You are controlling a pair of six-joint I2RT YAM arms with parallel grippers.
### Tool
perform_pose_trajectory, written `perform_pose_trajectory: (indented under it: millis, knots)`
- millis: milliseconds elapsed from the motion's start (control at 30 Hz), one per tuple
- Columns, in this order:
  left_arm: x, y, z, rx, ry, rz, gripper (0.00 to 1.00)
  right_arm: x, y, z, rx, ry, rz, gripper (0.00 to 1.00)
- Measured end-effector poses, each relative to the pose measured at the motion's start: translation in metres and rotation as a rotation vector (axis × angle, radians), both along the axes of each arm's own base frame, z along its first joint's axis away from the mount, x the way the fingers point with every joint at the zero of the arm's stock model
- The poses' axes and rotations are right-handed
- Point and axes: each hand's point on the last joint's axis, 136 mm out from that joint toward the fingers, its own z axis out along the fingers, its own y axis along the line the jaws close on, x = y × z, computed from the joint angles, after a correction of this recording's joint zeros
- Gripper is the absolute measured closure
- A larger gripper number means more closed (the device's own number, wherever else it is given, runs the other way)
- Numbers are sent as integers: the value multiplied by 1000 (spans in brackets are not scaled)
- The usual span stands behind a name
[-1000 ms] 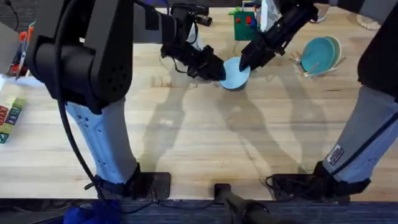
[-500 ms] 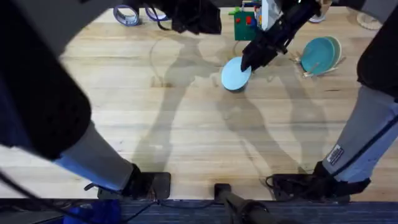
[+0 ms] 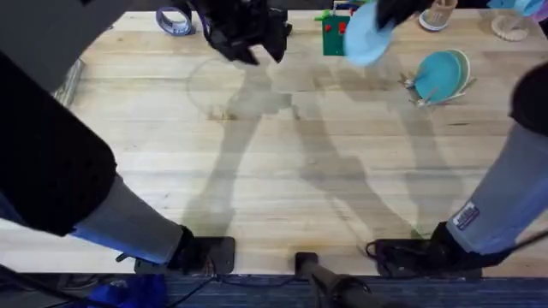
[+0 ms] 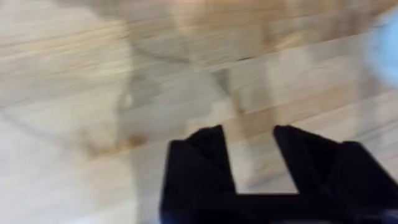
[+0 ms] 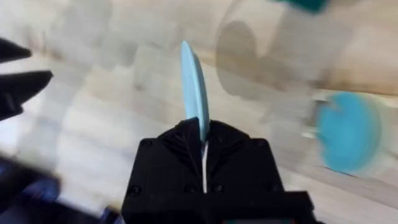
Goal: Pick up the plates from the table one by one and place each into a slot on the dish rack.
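Observation:
My right gripper [image 3: 383, 19] is shut on the rim of the pale light blue plate [image 3: 366, 36], holding it in the air over the far side of the table [image 3: 282, 162]. In the right wrist view the plate [image 5: 193, 87] stands edge-on between the fingers of that gripper [image 5: 202, 132]. The teal-blue plate [image 3: 438, 75] stands upright in the dish rack [image 3: 413, 84] at the far right, also seen as the teal plate [image 5: 351, 130]. My left gripper [image 3: 261, 50] hovers at the far middle-left, and in its wrist view it [image 4: 249, 140] is open with nothing between the fingers.
A cream-yellow plate [image 3: 465, 67] stands behind the teal one in the rack. A green toy-brick baseplate [image 3: 336, 36] lies just left of the held plate. Tape rolls [image 3: 175, 19] lie at the far left. The left arm looms large and dark over the left side.
The right gripper has taken over the pale blue plate from the left one and carried it up and farther back. The left gripper has let go of it and drawn away to the left.

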Motion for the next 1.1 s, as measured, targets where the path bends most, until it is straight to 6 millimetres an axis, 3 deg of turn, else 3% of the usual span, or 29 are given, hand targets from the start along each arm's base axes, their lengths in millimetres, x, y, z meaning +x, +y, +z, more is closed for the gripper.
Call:
perform_pose_trajectory:
  millis: [100,300,433,600,733,900,1100]
  knots:
    - [-7,14,-8,81,32,24,298,-4,-29,44,-81,-139,-54,970]
    - [-12,30,-13,170,51,46,37,-35,-114,104,-260,-291,-252,970]
    - [-11,33,-14,187,46,51,6,-55,-168,123,-333,-324,-393,970]
    - [-11,34,-14,193,45,53,6,-73,-217,127,-393,-310,-475,970]
    - [-11,34,-14,193,45,53,6,-76,-232,127,-407,-310,-433,970]
    - [-11,34,-14,193,45,53,5,-69,-234,128,-431,-333,-344,970]
    - [-11,34,-14,193,45,53,5,-63,-234,103,-421,-248,-271,970]
